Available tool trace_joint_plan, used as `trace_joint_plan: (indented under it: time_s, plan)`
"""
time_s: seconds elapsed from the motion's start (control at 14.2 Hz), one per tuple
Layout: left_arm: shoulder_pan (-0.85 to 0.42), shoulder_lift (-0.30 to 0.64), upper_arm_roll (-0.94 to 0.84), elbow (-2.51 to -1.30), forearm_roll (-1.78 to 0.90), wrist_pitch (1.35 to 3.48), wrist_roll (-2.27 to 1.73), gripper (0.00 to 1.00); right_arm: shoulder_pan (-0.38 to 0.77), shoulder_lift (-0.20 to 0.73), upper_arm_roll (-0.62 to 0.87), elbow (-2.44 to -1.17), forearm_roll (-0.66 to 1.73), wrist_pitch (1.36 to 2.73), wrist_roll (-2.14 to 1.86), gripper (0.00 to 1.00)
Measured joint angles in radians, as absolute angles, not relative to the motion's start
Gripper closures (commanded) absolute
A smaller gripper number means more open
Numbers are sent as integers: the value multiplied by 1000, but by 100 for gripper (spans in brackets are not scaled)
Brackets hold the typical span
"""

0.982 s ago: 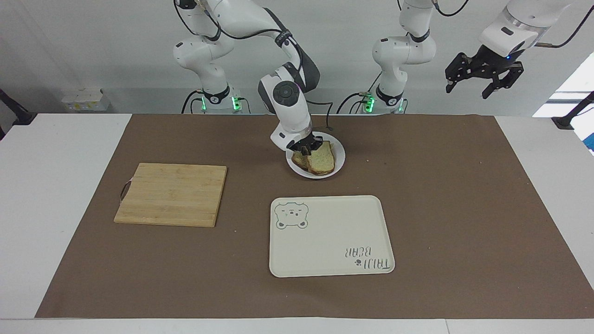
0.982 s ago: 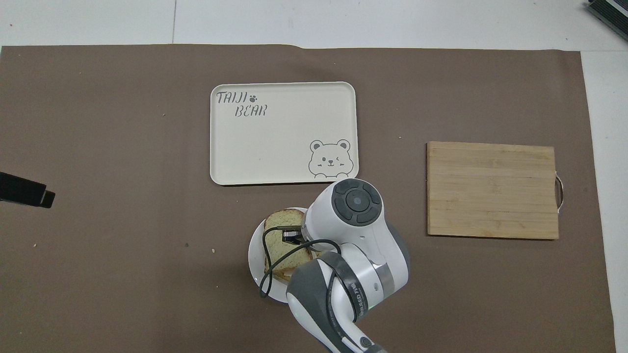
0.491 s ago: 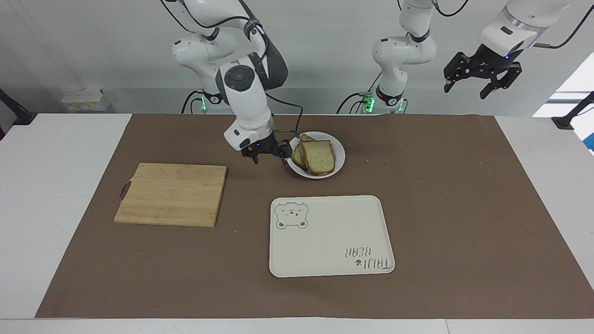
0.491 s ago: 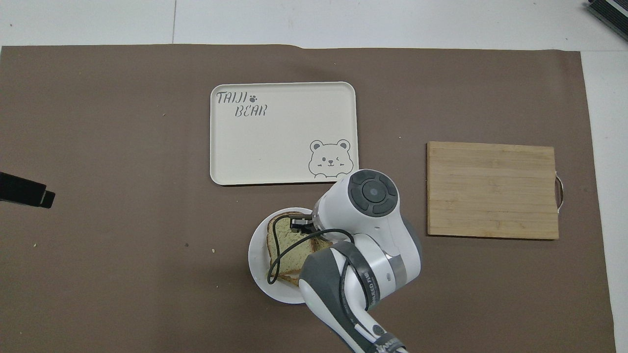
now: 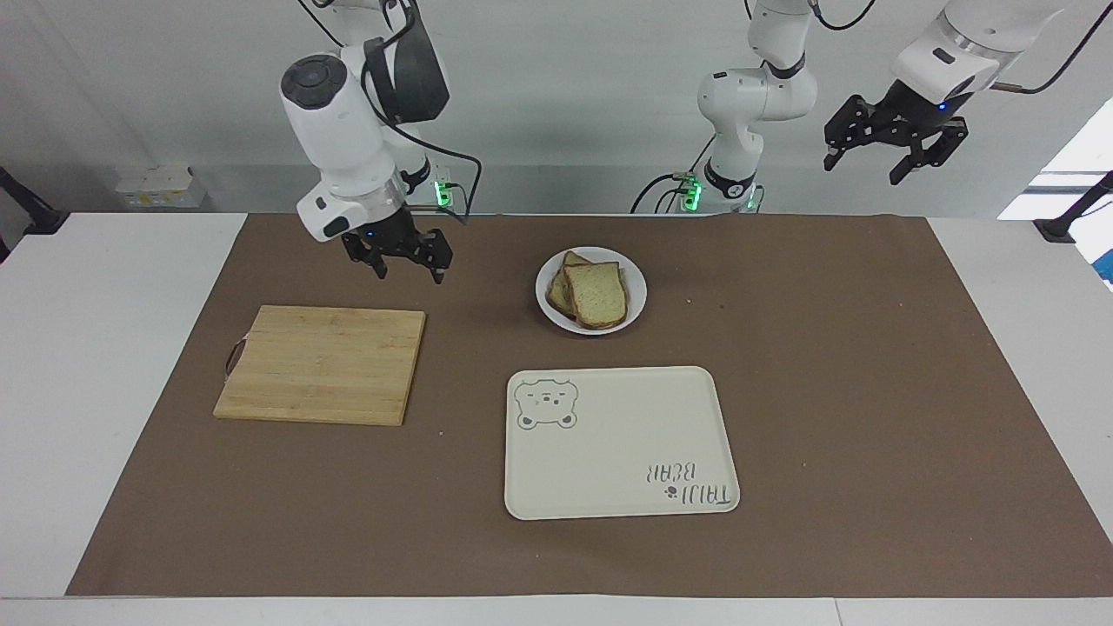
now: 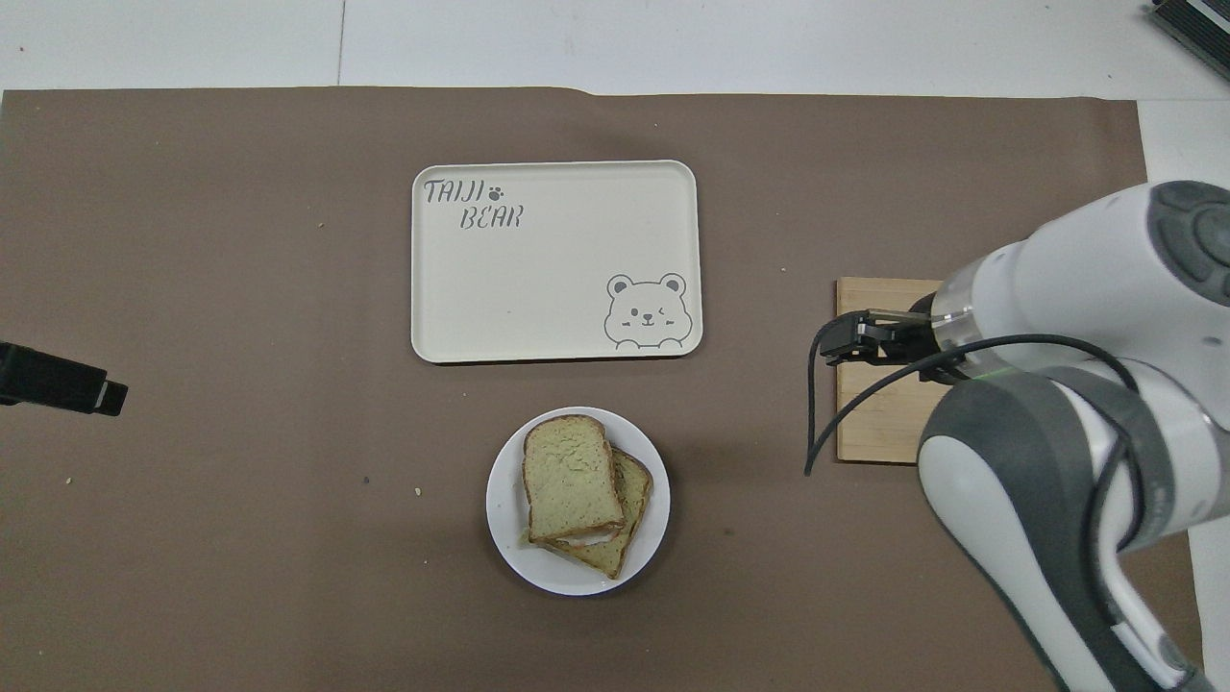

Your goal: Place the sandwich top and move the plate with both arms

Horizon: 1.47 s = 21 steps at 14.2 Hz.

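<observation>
in the facing view, at the left of the frame, the cutting board lies flat on the brown mat with nothing on it. just above it, in the upper left, the right gripper hangs in the air over the mat by the board's upper edge, its fingers spread wide and holding nothing. that fits a hand with its delivery done.

in the upper middle sits the plate, nearer to the robots than the tray. on it the sandwich top rests on a lower slice, turned a little askew so the under slice peeks out at one side. the top looks placed, so the first half of the task seems finished. the plate itself is not yet moved.

below it, at lower centre, the tray with its bear drawing lies bare, probably where the plate is to go.

in the upper right the left gripper waits high off the table, fingers apart and empty. both arms would need to come to the plate's rim next.
</observation>
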State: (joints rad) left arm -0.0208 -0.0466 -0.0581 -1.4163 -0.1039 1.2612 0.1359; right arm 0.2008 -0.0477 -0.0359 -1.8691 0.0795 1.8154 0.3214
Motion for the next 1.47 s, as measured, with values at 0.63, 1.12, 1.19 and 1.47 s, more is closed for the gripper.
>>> trace_joint_plan:
  time_s: [0.63, 1.12, 1.19, 1.47]
  plan:
    - [-19, -78, -49, -1520, -227, 1332, 133, 0, 87, -83, -51, -1642, -23, 1599, 168, 0]
    - [-21, -156, -58, -1968, -476, 1659, 153, 0, 87, -82, -53, -1611, -25, 1547, 147, 0]
    - [-21, -160, -59, -2016, -516, 1686, 172, 0, 87, -82, -53, -1611, -21, 1546, 143, 0]
    - [-50, -190, -63, -2184, -668, 1826, 210, 0, 84, -80, -56, -1596, -16, 1492, 107, 0]
